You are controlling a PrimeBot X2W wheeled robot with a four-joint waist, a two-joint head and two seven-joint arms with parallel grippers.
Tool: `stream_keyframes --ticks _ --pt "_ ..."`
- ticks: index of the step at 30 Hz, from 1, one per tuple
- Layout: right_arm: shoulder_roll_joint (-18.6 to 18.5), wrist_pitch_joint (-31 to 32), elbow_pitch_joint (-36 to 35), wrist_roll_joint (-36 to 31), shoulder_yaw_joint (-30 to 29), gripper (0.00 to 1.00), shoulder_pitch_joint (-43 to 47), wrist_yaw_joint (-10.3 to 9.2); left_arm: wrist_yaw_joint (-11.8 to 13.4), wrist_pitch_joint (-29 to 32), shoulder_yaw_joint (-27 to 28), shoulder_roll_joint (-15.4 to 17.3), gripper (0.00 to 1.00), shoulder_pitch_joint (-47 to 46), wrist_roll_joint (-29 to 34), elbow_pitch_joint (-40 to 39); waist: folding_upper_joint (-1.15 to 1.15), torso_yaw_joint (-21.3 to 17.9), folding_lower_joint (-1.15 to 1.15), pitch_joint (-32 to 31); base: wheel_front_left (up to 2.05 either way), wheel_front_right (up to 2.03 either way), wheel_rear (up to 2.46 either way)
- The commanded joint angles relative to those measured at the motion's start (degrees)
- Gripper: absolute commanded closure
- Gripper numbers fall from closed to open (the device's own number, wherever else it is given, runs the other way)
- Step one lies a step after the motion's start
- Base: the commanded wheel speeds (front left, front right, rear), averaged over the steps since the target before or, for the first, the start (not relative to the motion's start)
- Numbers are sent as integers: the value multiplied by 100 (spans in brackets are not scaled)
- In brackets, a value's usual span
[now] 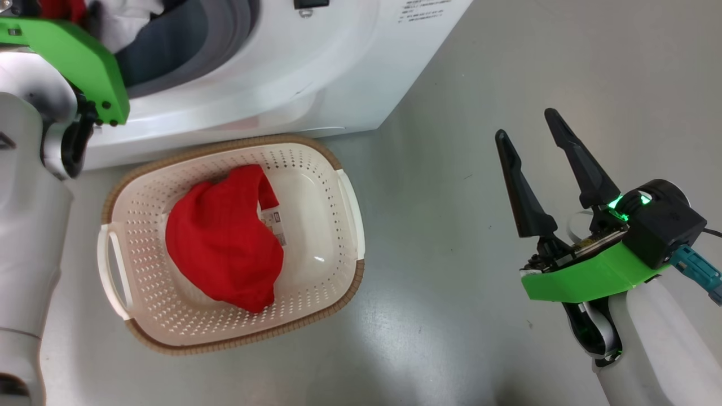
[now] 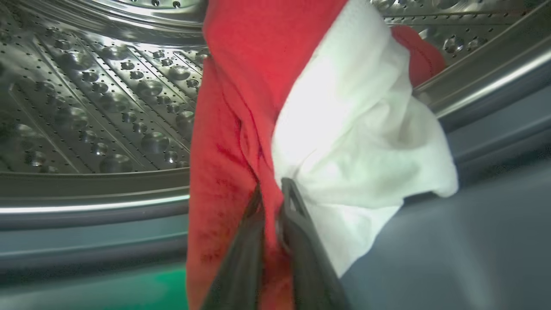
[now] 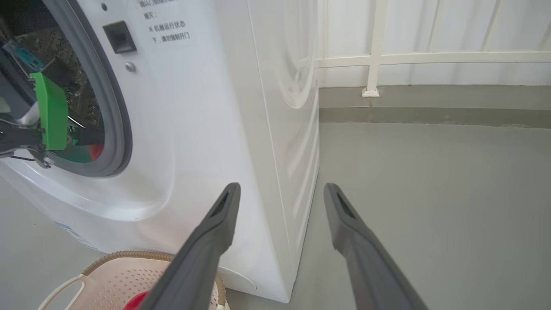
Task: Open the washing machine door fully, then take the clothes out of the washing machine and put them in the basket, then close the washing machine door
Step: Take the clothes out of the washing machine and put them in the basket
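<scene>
Inside the steel drum point(image 2: 99, 107) of the washing machine point(image 1: 293, 73), my left gripper point(image 2: 273, 191) is shut on a fold of the clothes: a red cloth point(image 2: 241, 107) pinched between the fingertips, with a white cloth point(image 2: 353, 142) bunched against it. In the head view the left arm's green bracket point(image 1: 79, 56) reaches into the drum opening. A red garment point(image 1: 223, 239) lies in the cream basket point(image 1: 333, 163) on the floor before the machine. My right gripper point(image 1: 522, 127) hangs open over bare floor to the basket's right, holding nothing. The washing machine door is out of view.
The machine's white side panel point(image 3: 275, 129) stands just left of the right gripper's fingers. Grey floor point(image 1: 451, 316) spreads to the right, ending at a white railing point(image 3: 379, 56) along the wall. A grey rubber ring point(image 3: 114, 107) lines the drum opening.
</scene>
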Motion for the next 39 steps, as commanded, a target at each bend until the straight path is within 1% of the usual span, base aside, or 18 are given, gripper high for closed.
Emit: stream_keyframes --ticks 1,6,13,20,21,26,33,36,39 --pt "12 -36 -150 111 128 0 -33 20 49 -95 80 296 100 -90 46 -67 0 11 0 -5 0 0 0" --pt "12 -36 -137 197 143 0 -45 20 11 -415 90 216 100 -49 -9 -30 0 62 0 -27 0 0 0" --pt "-7 -36 -112 223 130 0 -56 20 -49 -1073 104 133 100 49 -52 -29 0 135 0 -104 0 0 0" --pt "-9 -36 -92 226 111 0 16 20 -132 -1814 124 91 100 431 -112 -45 0 186 0 -321 0 0 0" --pt "-9 -36 -92 226 111 0 16 20 -132 -1814 124 91 100 431 -112 -45 0 186 0 -321 0 0 0" --pt "-9 -36 -71 228 104 0 84 20 -145 -2200 135 88 100 772 -104 -182 0 220 0 -511 0 0 0" --pt "17 -36 -39 283 93 0 232 20 -3 -2344 303 80 100 1340 -100 -646 0 255 0 -864 0 0 0" --pt "21 -36 -31 294 74 0 295 20 77 -2351 468 88 100 1671 -50 -1147 0 261 0 -1012 0 0 0" --pt "28 -36 -9 321 68 0 358 20 97 -2352 680 103 100 2093 6 -1695 0 259 0 -1158 0 0 0"
